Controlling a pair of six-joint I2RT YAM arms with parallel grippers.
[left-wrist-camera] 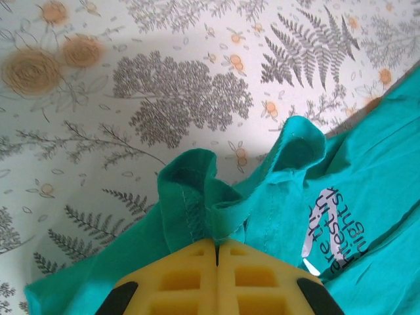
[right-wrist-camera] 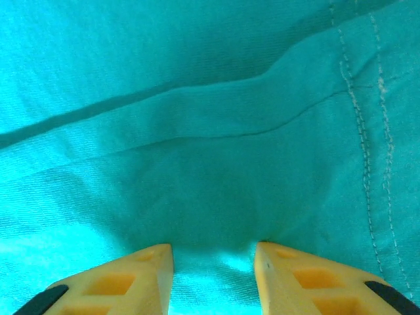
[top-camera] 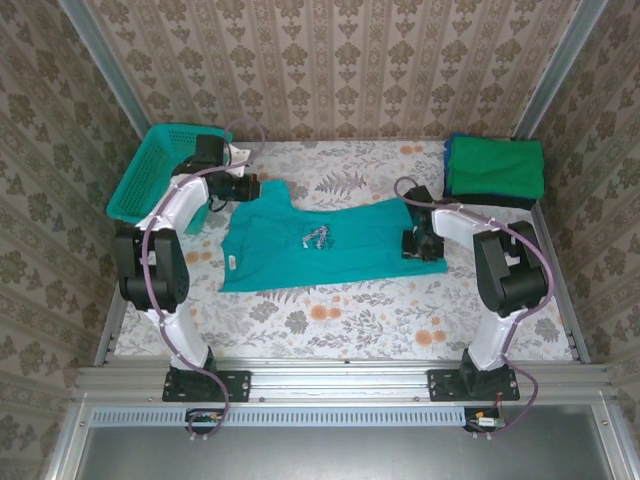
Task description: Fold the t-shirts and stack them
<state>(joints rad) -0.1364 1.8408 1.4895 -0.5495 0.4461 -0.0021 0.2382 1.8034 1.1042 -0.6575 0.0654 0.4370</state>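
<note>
Part of the job looks done: a stack of folded t-shirts [top-camera: 495, 168] sits in the far right corner of the desk [top-camera: 350, 320], a green one on top with darker layers showing at its edges, all squared into rectangles. How many lie beneath the green one cannot be told from above. The teal t-shirt [top-camera: 330, 250] is not yet folded. It lies spread across the middle of the desk with its white print facing up, its outline uneven and one corner drawn out toward the far left. That corner is where the left claw [left-wrist-camera: 216, 244] works: its yellow fingers are pressed together on a bunched fold of the teal hem, which puckers just above the fingertips. The right claw [right-wrist-camera: 213, 252] sits at the shirt's opposite, right-hand edge with its two fingers standing apart. The cloth under them looks smooth and nothing seems pinched between them, so I judge it has no hold on the shirt. With one end gripped and the other not, this looks like the early part of folding this shirt, either straightening it or setting up the first fold. Folding it into a rectangle and carrying it to the stack are left to do. A teal mesh basket [top-camera: 150, 175] leans at the far left edge, well apart from the stack.
</note>
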